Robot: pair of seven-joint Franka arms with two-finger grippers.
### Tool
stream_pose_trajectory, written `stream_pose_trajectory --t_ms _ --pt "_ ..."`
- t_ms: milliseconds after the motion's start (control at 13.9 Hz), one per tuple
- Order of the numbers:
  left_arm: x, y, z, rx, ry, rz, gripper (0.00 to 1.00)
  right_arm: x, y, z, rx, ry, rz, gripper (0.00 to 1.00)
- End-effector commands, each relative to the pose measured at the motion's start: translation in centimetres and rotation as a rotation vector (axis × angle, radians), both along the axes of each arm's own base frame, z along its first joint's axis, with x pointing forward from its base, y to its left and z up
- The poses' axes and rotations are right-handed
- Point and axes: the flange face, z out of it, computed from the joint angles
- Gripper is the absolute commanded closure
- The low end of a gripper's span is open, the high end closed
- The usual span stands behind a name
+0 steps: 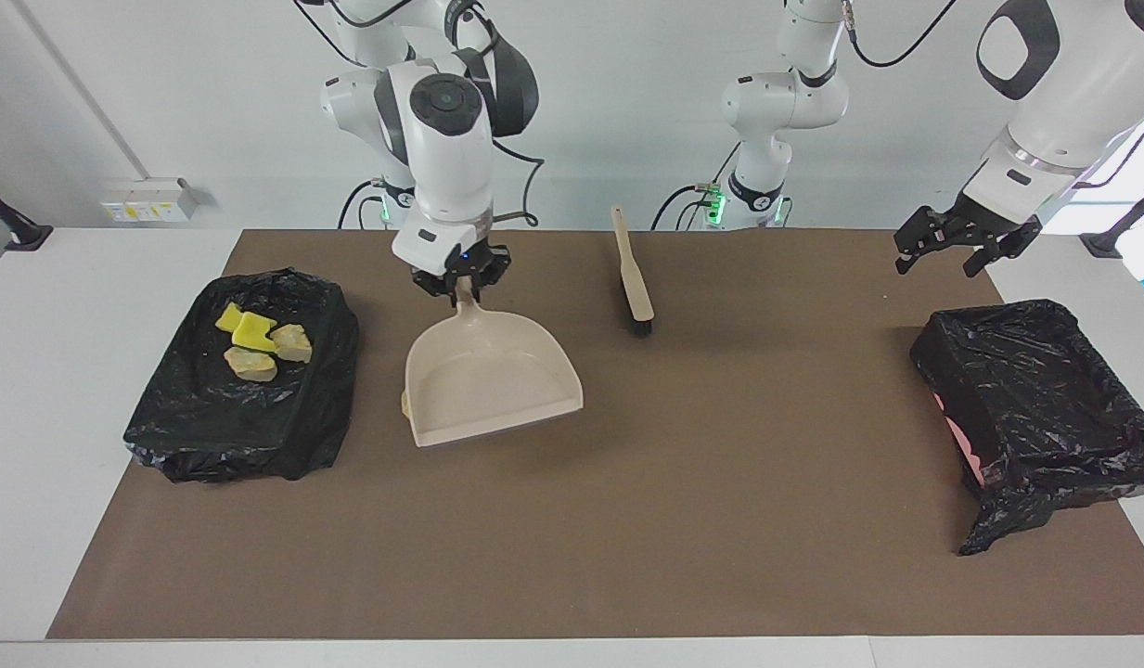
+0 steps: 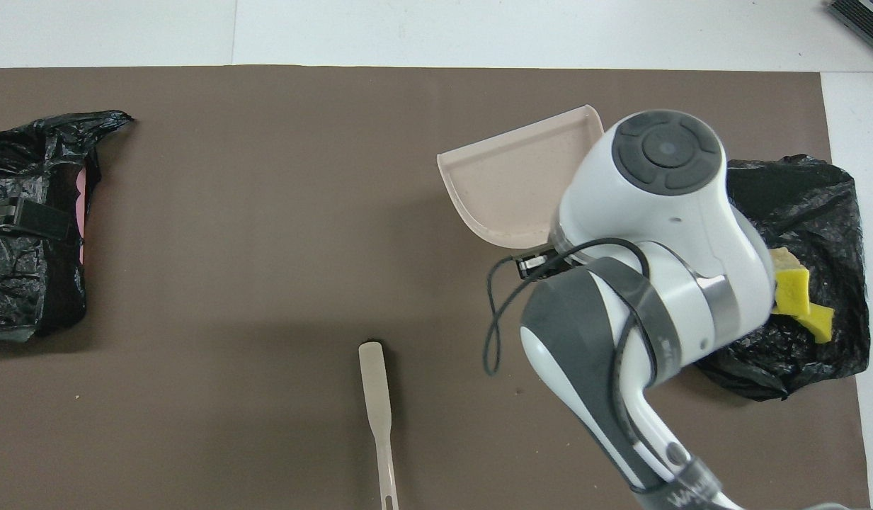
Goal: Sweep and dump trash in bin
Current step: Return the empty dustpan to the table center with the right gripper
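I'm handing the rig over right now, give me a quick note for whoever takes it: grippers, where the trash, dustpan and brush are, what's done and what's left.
Right gripper: shut on the dustpan handle, pan held over the mat beside the bin.
Left gripper: open and empty, waiting over the mat's edge near the second black-bagged bin.
Brush: lying on the mat near the robots, untouched.
Done: four trash lumps lie in the black-bagged bin at the right arm's end.
Left: the dustpan hides the spot beside that bin, so check under it for any trash left on the mat, then sweep and dump it.
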Motion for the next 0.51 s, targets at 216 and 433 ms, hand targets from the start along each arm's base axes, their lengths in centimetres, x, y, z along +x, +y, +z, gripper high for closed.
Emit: stream_pose_trajectory --t_ms 216,433 --pt "-0.1 0.3 0.2 0.016 0.002 -0.010 0.00 6.6 10.2 -6.6 0.124 -0.003 -0.220 1.00" --pt "-0.1 0.3 0.2 0.016 0.002 -0.010 0.00 6.3 15.0 -9.8 0.135 -0.011 -0.239 1.00"
